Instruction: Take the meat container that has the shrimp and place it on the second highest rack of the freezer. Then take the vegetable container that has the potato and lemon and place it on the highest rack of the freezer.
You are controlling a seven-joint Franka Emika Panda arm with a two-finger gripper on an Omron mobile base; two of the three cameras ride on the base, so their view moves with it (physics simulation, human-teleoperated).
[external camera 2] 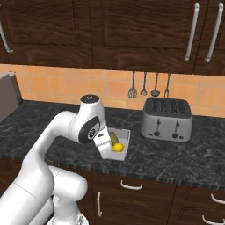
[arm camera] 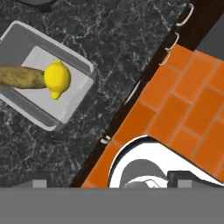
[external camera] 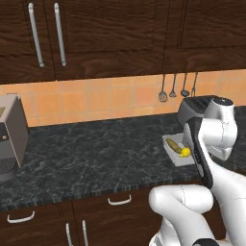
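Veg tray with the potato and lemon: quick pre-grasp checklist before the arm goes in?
1. Tray on the counter, near its front edge: ok.
2. Potato and lemon both lying inside the tray, touching each other: ok.
3. Gripper open and empty: ok.
4. Gripper centred over the tray: not ok; in the hand view the tray sits off to the upper left, and the fingertips are over the counter edge and floor.
5. Toaster standing apart from the tray: ok.
6. Freezer door open, top shelf free: cannot tell.
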